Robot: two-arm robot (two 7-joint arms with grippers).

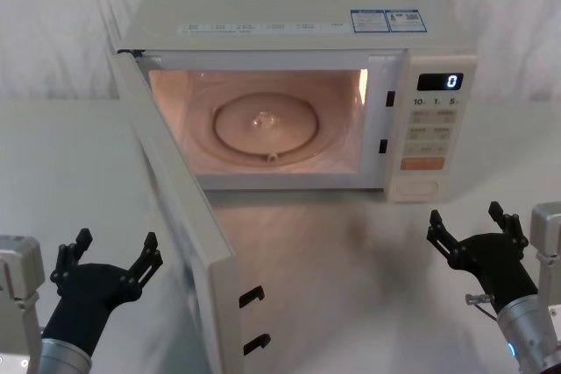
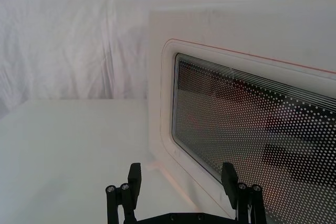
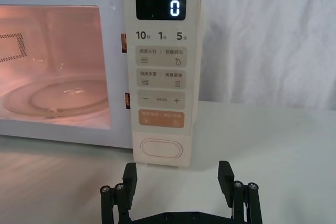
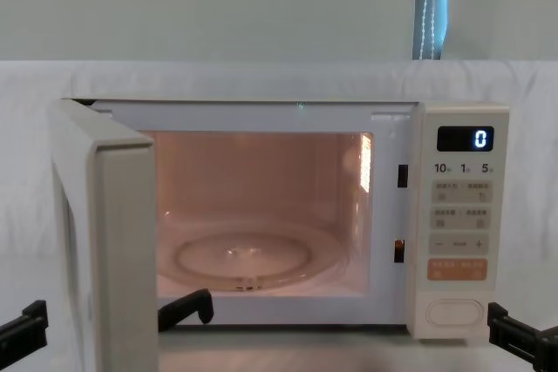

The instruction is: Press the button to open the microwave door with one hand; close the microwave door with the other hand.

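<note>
The microwave door (image 1: 188, 234) stands swung wide open on its left hinge, its long axis running from the oven's front left corner toward the robot, so the head view sees mostly its top edge and latch edge. The left wrist view gives what the others lack: the door's outer face, with the dotted dark glass window (image 2: 252, 129) in a raised rounded frame. Any logo on it is not readable from here.

The lit cavity holds a glass turntable (image 1: 263, 124). On the control panel (image 3: 161, 66), the right wrist view reads clearest: a display (image 3: 160, 8) showing "0", then "10", "1", "5" with small print I cannot make out, rows of cream keys, an orange key (image 3: 161, 118), and at the bottom the button (image 3: 161, 148), a wide pill lying horizontally. Blue labels (image 1: 387, 20) sit on the oven's top.

The left gripper (image 1: 107, 256) hovers low over the table to the left of the open door, fingers spread and empty. The right gripper (image 1: 478, 225) hangs in front of the panel, just short of the button, fingers likewise spread.
</note>
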